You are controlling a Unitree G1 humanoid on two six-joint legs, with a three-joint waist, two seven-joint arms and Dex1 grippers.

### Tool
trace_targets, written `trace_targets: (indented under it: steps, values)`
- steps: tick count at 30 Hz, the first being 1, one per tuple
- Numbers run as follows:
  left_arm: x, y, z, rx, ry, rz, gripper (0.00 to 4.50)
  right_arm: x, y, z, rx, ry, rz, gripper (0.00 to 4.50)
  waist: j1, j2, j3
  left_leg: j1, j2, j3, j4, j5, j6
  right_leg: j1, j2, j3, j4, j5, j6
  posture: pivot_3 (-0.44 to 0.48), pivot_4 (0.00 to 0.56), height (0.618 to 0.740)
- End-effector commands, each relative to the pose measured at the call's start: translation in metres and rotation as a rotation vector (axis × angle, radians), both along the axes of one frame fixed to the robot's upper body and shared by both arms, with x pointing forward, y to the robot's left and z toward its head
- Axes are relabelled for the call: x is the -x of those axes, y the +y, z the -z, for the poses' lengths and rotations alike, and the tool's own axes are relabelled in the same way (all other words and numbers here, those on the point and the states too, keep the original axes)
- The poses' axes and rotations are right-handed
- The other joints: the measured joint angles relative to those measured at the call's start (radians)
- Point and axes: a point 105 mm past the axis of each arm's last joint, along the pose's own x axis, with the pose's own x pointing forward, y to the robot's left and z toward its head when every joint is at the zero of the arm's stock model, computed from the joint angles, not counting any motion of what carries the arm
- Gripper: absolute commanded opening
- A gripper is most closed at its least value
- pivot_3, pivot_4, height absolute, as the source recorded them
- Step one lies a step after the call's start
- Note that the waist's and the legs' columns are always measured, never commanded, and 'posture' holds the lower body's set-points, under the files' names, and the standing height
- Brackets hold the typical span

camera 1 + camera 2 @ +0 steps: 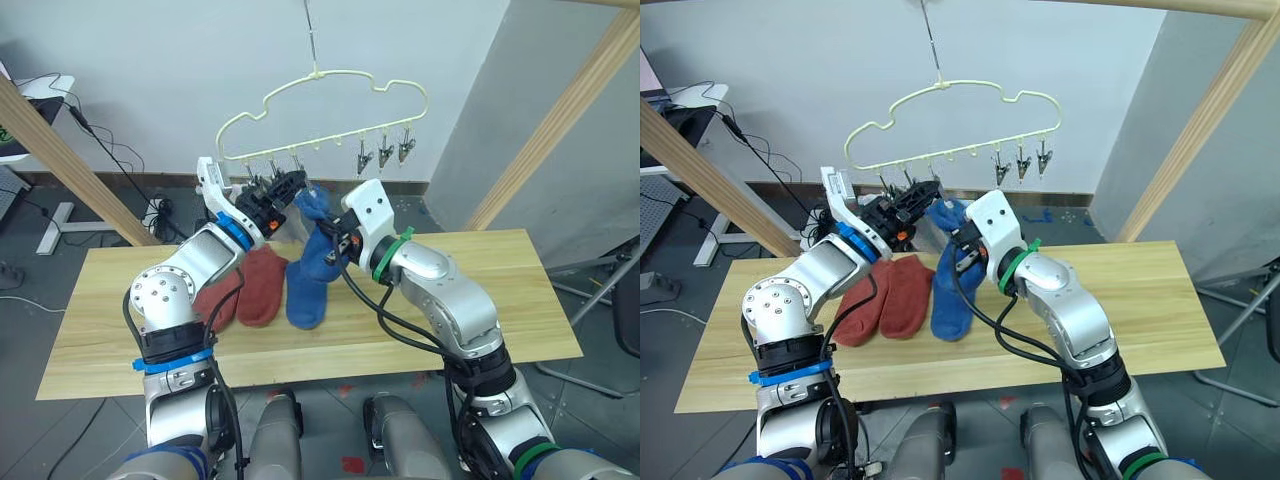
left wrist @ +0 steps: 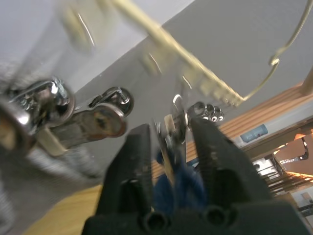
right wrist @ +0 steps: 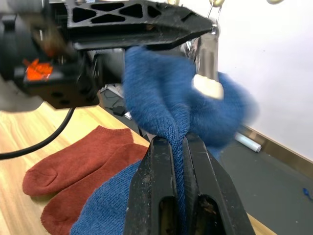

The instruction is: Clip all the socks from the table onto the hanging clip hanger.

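right gripper pinches a soft blue sock up to the pale-yellow wire clip hanger; left gripper opens around a metal clip; two rust-red socks wait on the plank table

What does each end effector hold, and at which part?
Right end effector pinches the blue sock just below its cuff. Left end effector is opening around a metal clip of the clip hanger.

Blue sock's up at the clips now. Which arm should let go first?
Probably the left. The left gripper is opening around a clip on the hanger, with the blue sock at that clip. The right gripper pinches the sock and should hold until the clip bites.
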Motion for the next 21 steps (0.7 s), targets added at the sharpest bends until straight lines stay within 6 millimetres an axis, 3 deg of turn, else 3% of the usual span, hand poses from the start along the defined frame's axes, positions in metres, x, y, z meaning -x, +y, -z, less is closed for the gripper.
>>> trace_targets:
  steps: [1,6,8,11,21]
  values:
    - [0.003,0.001,-0.010,0.001,-0.044,0.009,2.91,0.001,0.000,-0.011,-0.021,-0.048,0.000,0.00,0.001,0.000,0.000,0.000,0.000,0.000,0.000,0.000,0.000,0.000,0.000,0.000,0.000,0.000,0.000,-0.027,0.251,0.740]
    - [0.011,0.015,-0.014,-0.049,-0.065,0.003,4.43,-0.002,-0.001,-0.001,-0.043,-0.007,0.004,0.00,0.001,0.000,0.000,-0.001,0.000,-0.002,0.000,0.000,0.000,0.000,0.000,-0.002,-0.001,0.000,0.000,-0.023,0.250,0.740]
    - [0.016,0.020,-0.015,-0.091,-0.075,0.005,4.47,-0.003,-0.001,0.002,-0.056,0.007,-0.002,0.00,0.001,0.000,0.000,-0.001,0.000,-0.002,0.000,0.000,0.000,0.000,0.000,-0.002,-0.001,0.000,0.000,-0.021,0.251,0.740]
    - [0.026,0.026,-0.010,-0.223,-0.091,0.003,4.50,-0.007,-0.002,0.007,-0.097,0.044,-0.012,0.78,0.005,0.000,0.000,-0.002,0.000,-0.002,0.000,0.000,0.000,0.000,0.000,-0.002,-0.001,0.000,0.000,0.004,0.250,0.740]
    - [0.054,0.051,0.021,-0.728,-0.194,-0.153,4.50,-0.012,-0.037,0.030,-0.095,0.102,0.023,4.39,0.019,0.000,0.000,-0.002,0.000,-0.002,-0.001,0.000,0.000,0.000,-0.002,-0.001,-0.004,0.000,0.000,0.038,0.252,0.740]
